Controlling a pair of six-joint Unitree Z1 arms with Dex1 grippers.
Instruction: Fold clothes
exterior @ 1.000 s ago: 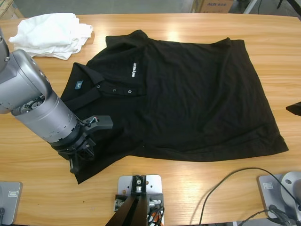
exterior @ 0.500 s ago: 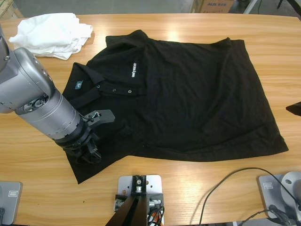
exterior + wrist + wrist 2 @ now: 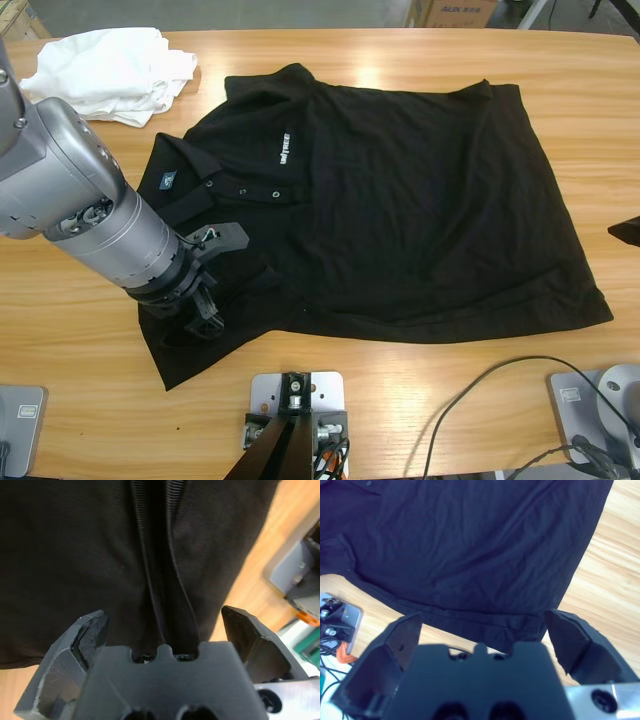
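A large black polo shirt lies spread across the wooden table, collar to the left, white chest logo facing up. My left gripper sits low on its near-left sleeve. In the left wrist view the left gripper is open, jaws wide apart on either side of a raised fold of the black shirt. My right gripper is open and hovers above the shirt's hem corner; the high view shows only a black tip at the right edge. A bundle of white garments lies at the back left.
Bare wooden table runs along the far edge and to the right of the shirt. A black cable loops over the near right edge. A cardboard box stands beyond the far edge.
The left gripper has slid toward the far edge and farther onto the sleeve, turning as it went, and the sleeve cloth has bunched slightly. The right side looks unchanged.
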